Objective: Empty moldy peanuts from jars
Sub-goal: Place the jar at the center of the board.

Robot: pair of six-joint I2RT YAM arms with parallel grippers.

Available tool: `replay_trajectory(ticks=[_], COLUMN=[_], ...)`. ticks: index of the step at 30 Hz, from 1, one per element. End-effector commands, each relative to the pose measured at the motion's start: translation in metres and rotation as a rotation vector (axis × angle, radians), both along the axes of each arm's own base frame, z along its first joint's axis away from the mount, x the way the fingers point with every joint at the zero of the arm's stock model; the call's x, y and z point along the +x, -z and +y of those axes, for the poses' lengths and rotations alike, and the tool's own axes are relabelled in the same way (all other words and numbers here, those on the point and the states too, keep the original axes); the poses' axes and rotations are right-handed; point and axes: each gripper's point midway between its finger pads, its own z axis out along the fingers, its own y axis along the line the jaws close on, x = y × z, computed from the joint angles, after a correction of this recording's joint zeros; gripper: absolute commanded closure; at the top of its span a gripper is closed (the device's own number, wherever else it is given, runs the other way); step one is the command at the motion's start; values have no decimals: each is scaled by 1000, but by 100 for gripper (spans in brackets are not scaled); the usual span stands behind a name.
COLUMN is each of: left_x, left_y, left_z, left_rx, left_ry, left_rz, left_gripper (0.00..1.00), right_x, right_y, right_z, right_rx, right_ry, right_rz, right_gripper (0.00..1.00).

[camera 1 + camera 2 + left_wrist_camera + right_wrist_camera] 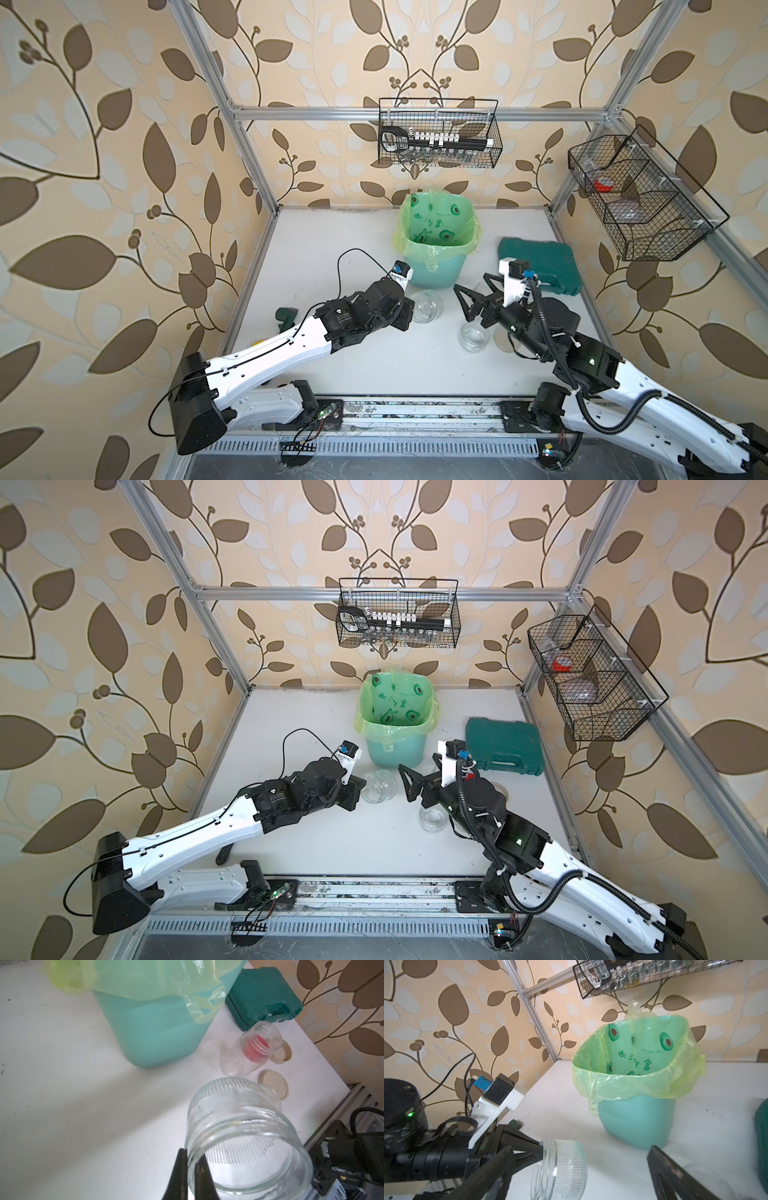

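My left gripper (pixel 191 1151) is shut on the rim of a squat clear ribbed jar (pixel 245 1126), one finger inside the mouth and one outside. That jar (pixel 426 305) is held tilted in the air in front of the mint-green bin (pixel 436 270) and looks empty. My right gripper (pixel 470 281) stands open just right of it, jaws wide with nothing between them. A second squat jar (pixel 474 336) stands upright and empty on the table. A taller clear jar (pixel 249 1053) stands lidless near the bin, with something red showing through it. No moldy peanuts show in any view.
Two beige lids (pixel 274 1086) (pixel 282 1053) lie on the table by the taller jar. A dark green tool case (pixel 536 266) sits right of the bin. Wire baskets hang on the back wall (pixel 440 133) and right wall (pixel 640 199). A small green object (pixel 284 316) lies at the left edge.
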Motion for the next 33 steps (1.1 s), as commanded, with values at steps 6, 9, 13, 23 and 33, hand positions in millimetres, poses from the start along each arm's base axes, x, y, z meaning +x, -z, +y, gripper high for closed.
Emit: replay_trajectory(ticks=[6, 9, 13, 23, 33], left_x=[-1, -2, -6, -13, -16], left_y=[-2, 4, 14, 42, 66], left_z=[-5, -6, -8, -23, -57], left_rx=[77, 106, 143, 284, 375], left_ry=[45, 60, 78, 128, 184], left_rz=[9, 34, 79, 162, 196], left_gripper=[100, 100, 100, 100, 100], right_x=[-3, -4, -8, -17, -28], right_y=[0, -3, -5, -8, -11], right_z=[-54, -67, -80, -110, -137], right_rx=[-70, -69, -65, -60, -46], right_ry=[189, 241, 282, 371, 439], right_rz=[-57, -79, -96, -131, -163], right_gripper=[1, 0, 1, 1, 1])
